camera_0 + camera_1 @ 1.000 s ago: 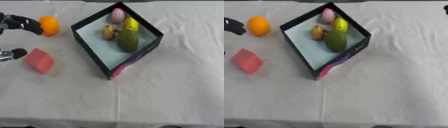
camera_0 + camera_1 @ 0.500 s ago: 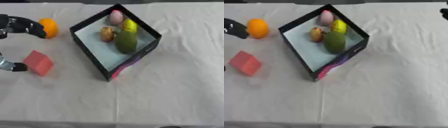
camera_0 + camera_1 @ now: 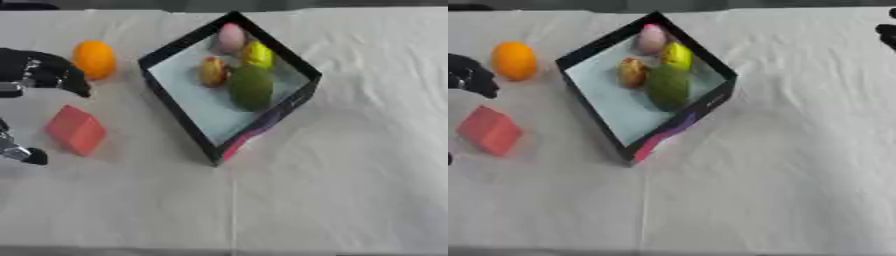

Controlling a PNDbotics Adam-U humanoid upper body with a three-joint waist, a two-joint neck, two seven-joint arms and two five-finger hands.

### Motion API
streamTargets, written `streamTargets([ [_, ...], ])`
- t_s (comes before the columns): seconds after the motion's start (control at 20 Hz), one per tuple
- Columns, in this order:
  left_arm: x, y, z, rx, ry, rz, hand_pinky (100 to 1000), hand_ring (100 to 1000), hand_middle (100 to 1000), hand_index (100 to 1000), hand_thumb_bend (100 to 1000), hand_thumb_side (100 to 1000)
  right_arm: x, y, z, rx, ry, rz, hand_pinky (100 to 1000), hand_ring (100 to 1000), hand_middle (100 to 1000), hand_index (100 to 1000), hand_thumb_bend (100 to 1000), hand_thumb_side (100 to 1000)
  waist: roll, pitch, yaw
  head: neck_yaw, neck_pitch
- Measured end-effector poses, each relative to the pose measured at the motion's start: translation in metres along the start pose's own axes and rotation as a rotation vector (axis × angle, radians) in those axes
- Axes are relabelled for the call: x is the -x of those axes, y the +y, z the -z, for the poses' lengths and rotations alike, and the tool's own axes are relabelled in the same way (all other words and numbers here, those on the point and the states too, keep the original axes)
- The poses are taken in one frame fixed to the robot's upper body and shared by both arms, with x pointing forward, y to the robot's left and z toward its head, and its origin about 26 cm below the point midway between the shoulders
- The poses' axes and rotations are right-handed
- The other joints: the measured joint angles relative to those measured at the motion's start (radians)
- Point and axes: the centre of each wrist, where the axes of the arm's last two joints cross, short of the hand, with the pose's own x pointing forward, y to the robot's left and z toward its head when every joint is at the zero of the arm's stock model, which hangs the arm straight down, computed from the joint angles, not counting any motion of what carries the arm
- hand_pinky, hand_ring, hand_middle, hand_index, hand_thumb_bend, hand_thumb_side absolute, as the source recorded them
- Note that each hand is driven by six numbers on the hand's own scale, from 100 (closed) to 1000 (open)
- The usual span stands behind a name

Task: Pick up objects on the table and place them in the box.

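Observation:
A red block [image 3: 77, 130] lies on the white cloth at the left. An orange [image 3: 94, 59] sits behind it, just left of the box. The black box [image 3: 175, 117] with a pale blue floor stands askew in the middle and holds a pink, a yellow, a green and a small red-yellow item. My left hand [image 3: 42, 74] comes in from the left edge, open. Its curled black fingers hover between the orange and the block, and its thumb [image 3: 24, 154] is low on the block's left, apart from it. A dark bit of my right hand [image 3: 888, 32] shows at the upper right edge.
White cloth covers the whole table, with wrinkles at the right of the box. The table's far edge runs along the top of the view, and its near edge shows at the bottom.
My left hand has slid toward the near side and spread wider. Its thumb went from beside the block's upper left to below its left. The objects have not moved.

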Motion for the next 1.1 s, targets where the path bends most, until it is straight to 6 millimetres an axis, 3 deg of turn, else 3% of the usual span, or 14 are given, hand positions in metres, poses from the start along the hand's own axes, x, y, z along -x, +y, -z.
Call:
streamTargets([
  [0.7, 0.022, -0.029, -0.004, 0.003, 0.023, 0.055, 1000, 928, 812, 888, 769, 477, 0.004, 0.000, 0.000, 0.003, 0.015, 0.000, 942, 692, 688, 853, 100, 647, 0.000, 0.001, -0.003, 0.008, -0.004],
  [1.1, 0.032, -0.037, -0.007, 0.012, 0.044, 0.081, 1000, 922, 805, 891, 737, 472, 0.006, 0.001, -0.001, 0.006, 0.027, 0.001, 942, 691, 688, 853, 100, 651, 0.000, 0.001, -0.006, 0.014, -0.006],
])
